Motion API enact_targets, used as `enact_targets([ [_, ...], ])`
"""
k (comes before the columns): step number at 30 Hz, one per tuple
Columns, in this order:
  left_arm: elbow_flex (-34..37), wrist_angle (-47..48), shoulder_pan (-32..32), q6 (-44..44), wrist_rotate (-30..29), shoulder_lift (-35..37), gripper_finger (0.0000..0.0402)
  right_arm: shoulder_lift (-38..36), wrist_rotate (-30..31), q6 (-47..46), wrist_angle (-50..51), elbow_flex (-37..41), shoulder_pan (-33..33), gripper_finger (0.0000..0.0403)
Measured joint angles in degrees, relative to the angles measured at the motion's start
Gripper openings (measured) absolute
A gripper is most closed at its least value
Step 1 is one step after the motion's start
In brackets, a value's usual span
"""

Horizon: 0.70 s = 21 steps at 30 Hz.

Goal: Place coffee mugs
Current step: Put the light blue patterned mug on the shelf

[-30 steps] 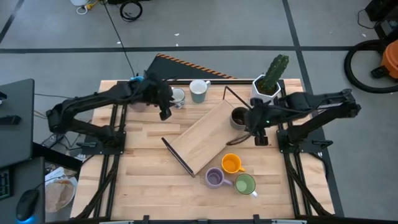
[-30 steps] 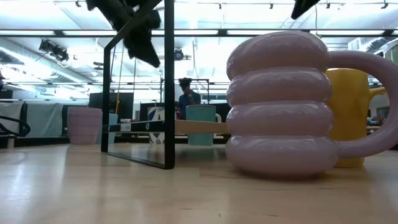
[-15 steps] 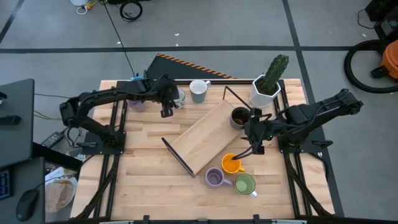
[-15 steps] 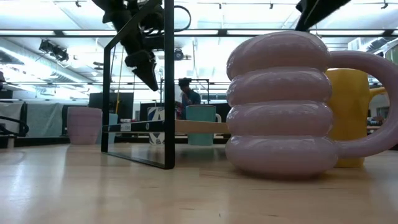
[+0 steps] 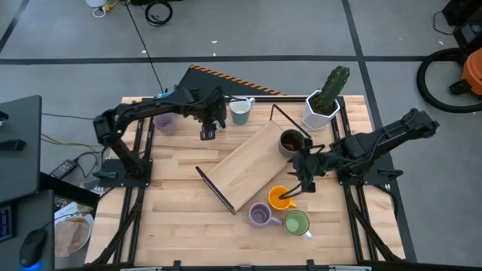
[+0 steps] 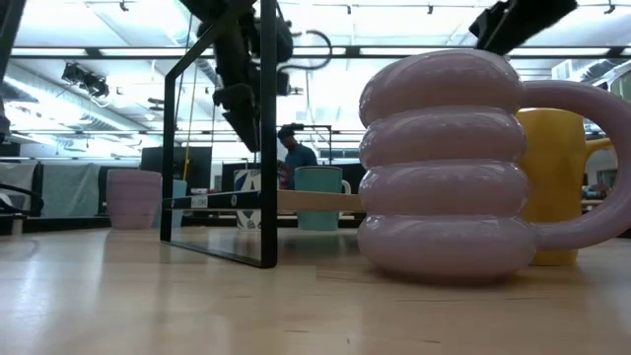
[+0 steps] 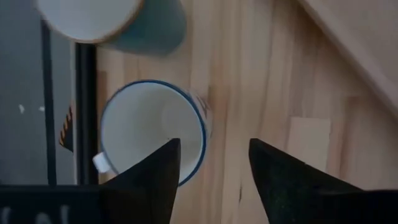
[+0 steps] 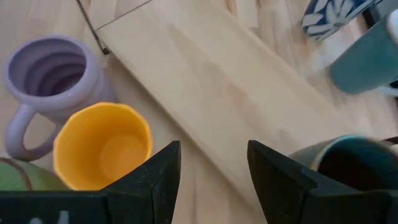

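Orange mug under open right claw

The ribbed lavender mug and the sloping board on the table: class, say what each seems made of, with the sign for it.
The ribbed lavender mug looks like glazed ceramic: its stacked rings carry soft glossy highlights, though smooth plastic cannot be ruled out. The sloping board looks like pale unpainted wood, matt, with faint grain lines, held in a thin black frame that seems to be metal.
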<state>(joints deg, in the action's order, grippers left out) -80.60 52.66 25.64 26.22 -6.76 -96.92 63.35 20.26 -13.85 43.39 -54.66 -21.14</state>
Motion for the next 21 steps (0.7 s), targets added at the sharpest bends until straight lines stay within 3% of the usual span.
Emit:
enact_targets([
  [11,0.04,-0.09,0.07,10.58,-3.62,-4.49,0.0192,-0.07,10.07,-4.84,-9.13,7.14,-8.79,0.0192],
  [21,4.58,-2.99,0.33,15.34,-3.72,-5.49,0.0192,-0.09,13.53,-4.54,-24.23,15.9,-13.47,0.0192],
])
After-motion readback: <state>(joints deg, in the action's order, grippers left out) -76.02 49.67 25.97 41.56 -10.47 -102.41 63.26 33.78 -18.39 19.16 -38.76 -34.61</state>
